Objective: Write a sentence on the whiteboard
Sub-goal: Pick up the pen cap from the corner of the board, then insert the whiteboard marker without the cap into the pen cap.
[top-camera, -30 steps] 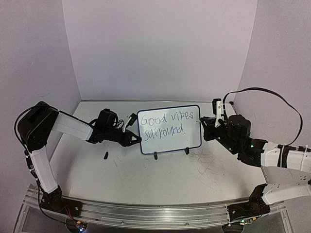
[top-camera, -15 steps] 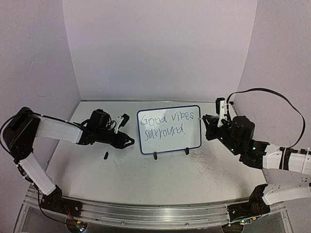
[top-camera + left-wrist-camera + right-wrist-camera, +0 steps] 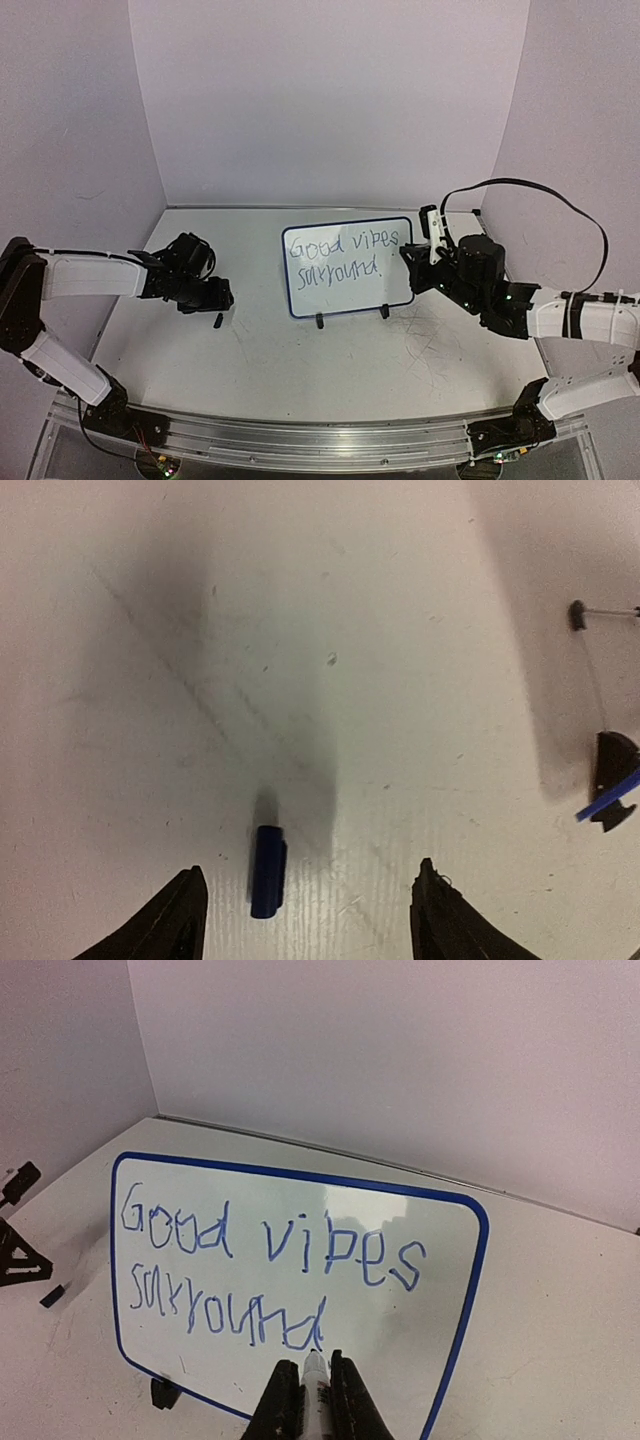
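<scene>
In the top view the left gripper (image 3: 222, 296) has drawn back toward the left of the frame, away from the whiteboard (image 3: 398, 285) standing at the centre, so the sentence (image 3: 335, 256) looks about finished. In the left wrist view its jaws have opened wide and hold nothing, and a small blue cap (image 3: 267, 871) lies on the surface (image 3: 400, 680) between them. In the right wrist view the right gripper (image 3: 315, 1405) is closed tight on the marker (image 3: 315, 1368), whose tip is at the end of the second line, with nothing in its way.

You have plain lilac walls (image 3: 330, 100) closing the far edge and both sides of the scratched white worktop (image 3: 300, 370); soft, even light.
</scene>
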Controlling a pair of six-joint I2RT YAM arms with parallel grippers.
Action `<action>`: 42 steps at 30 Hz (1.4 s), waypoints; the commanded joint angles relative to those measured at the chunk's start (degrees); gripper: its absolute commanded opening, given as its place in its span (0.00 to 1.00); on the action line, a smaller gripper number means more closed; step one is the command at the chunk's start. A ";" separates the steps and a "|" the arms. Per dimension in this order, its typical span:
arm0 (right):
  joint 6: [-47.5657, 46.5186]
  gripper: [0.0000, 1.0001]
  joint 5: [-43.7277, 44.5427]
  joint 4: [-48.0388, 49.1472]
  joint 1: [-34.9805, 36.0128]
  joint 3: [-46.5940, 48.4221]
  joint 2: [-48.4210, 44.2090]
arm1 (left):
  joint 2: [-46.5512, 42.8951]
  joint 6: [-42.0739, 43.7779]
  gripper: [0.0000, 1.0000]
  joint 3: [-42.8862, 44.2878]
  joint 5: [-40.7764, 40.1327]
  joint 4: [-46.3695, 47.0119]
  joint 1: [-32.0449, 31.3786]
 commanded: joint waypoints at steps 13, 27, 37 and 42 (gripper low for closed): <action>-0.13 0.00 -2.13 -1.87 -0.08 1.18 -5.34 | 13.28 1.02 0.27 5.24 -4.59 -6.83 -2.10; 5.80 0.00 -9.74 -14.52 -0.09 15.17 -1.39 | -11.41 13.95 0.05 -0.25 -0.84 11.39 -13.15; 4.28 0.00 -34.35 -19.01 4.86 25.88 7.21 | -5.11 39.91 0.00 4.33 17.26 23.91 -22.53; 4.13 0.00 -35.93 -21.26 7.47 27.99 11.18 | -4.12 44.59 0.00 4.62 20.03 24.95 -22.64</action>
